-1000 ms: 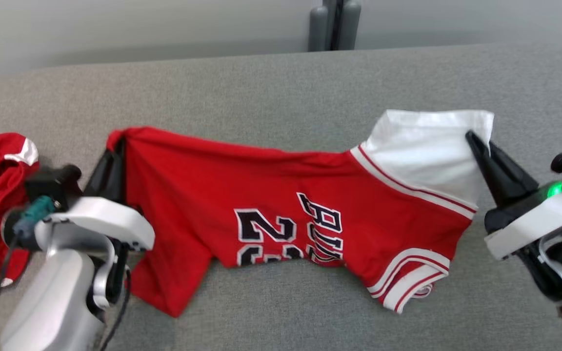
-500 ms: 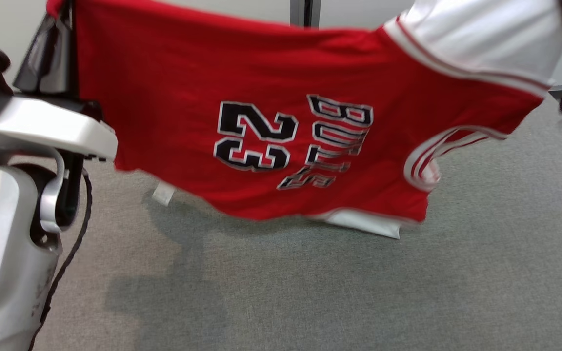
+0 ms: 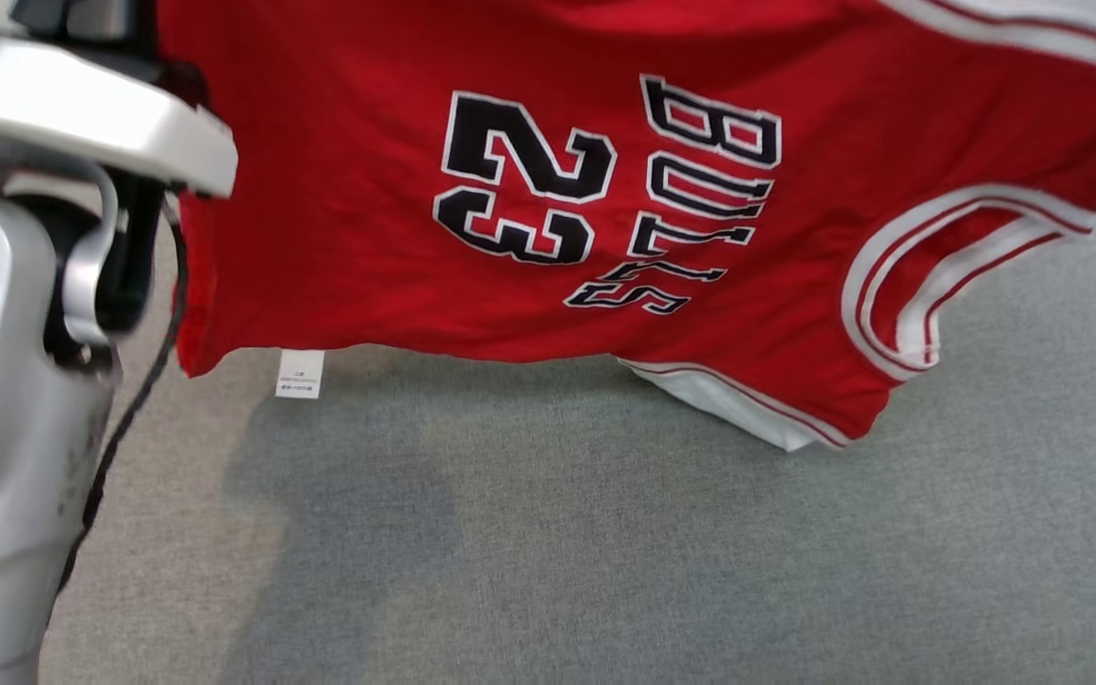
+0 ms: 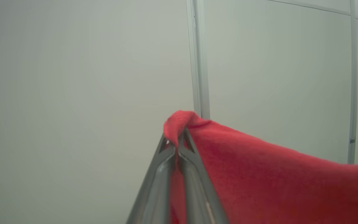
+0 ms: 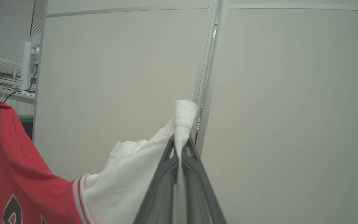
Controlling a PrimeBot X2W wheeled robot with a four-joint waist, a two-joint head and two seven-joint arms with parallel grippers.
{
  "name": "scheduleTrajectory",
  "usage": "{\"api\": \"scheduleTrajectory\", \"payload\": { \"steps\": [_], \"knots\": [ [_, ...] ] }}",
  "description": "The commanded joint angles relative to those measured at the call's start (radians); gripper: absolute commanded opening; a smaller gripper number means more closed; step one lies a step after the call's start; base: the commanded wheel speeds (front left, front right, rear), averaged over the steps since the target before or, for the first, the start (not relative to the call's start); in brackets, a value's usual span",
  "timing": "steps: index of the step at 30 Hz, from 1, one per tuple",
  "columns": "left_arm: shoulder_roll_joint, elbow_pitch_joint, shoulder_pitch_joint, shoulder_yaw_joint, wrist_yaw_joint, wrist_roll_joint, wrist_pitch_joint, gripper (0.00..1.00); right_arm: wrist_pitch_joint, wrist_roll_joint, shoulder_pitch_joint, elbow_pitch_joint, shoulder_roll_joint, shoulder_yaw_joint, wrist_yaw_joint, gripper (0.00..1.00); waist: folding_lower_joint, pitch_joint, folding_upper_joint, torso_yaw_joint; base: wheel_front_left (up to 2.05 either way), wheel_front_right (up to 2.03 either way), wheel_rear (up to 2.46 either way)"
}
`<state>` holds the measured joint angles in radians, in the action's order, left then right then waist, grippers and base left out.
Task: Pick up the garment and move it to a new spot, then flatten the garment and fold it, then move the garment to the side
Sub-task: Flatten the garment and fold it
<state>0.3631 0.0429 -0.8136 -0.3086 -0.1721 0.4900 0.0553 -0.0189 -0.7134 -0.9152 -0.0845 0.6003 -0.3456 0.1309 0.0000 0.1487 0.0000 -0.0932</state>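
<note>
While the red jersey (image 3: 348, 257) hangs stretched sideways above the grey counter (image 3: 605, 571), the left end effector (image 4: 176, 141) is pressed together on a red corner of it and the right end effector (image 5: 181, 143) pinches its white sleeve edge. A white care tag (image 3: 301, 373) dangles from the lower edge. The lowest white-trimmed corner seems just clear of the counter, though that is hard to judge.
</note>
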Motion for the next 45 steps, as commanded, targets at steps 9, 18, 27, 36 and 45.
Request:
{"api": "scheduleTrajectory", "payload": {
  "steps": [9,18,27,36,45],
  "knots": [
    [-0.099,0.354,-0.315,-0.022,0.098,0.012,-0.121,0.00,-0.080,-0.051,-0.337,-0.245,-0.069,-0.124,0.000,0.00,0.0000,0.174,0.0000,0.005,0.00,0.00,0.00],
    [-0.169,0.748,-0.595,-0.015,0.175,0.006,-0.284,0.00,-0.240,-0.074,-0.627,-0.546,-0.178,-0.202,0.000,0.00,0.0000,0.225,0.0000,-0.009,0.00,0.00,0.00],
    [-0.192,1.011,-0.582,-0.044,0.235,-0.012,-0.315,0.00,-0.247,-0.134,-0.560,-0.713,-0.252,-0.362,0.000,0.00,0.0000,0.269,0.0000,-0.022,0.00,0.00,0.00],
    [-0.209,1.113,-0.334,-0.009,0.251,0.014,-0.320,0.00,-0.248,-0.247,-0.250,-0.739,-0.287,-0.407,0.000,0.00,0.0000,0.279,0.0000,-0.015,0.00,0.00,0.00],
    [-0.223,1.006,-0.090,0.088,0.247,0.019,-0.320,0.00,-0.248,-0.284,0.014,-0.664,-0.293,-0.345,0.000,0.00,0.0000,0.250,0.0000,0.001,0.00,0.00,0.00]
  ]
}}
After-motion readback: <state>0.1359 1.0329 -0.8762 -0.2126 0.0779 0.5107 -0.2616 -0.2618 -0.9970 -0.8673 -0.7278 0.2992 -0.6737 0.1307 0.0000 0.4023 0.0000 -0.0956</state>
